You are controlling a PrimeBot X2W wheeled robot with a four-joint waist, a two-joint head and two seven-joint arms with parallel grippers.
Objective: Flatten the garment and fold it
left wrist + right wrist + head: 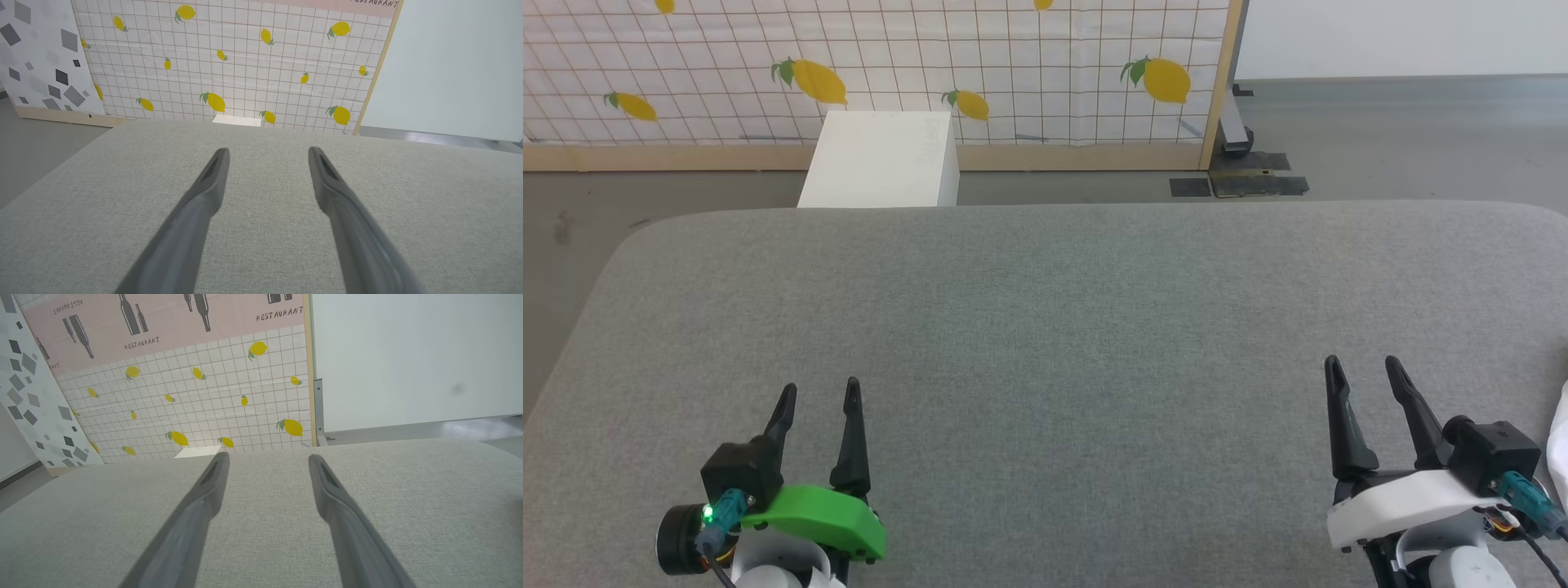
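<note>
On the grey surface (1045, 327): we see both our grippers near its close edge, well apart, fingers pointing toward the far side.
Left gripper (820, 385): fingers spread wide, nothing between them.
Right gripper (1361, 360): likewise released and empty.
Garment (1560, 441): a white sliver at the right edge of the head view, just right of the right gripper, may be it; too little shows for us to be sure.
White box (882, 159): beyond the far edge, before the lemon-print screen (1029, 73).
</note>
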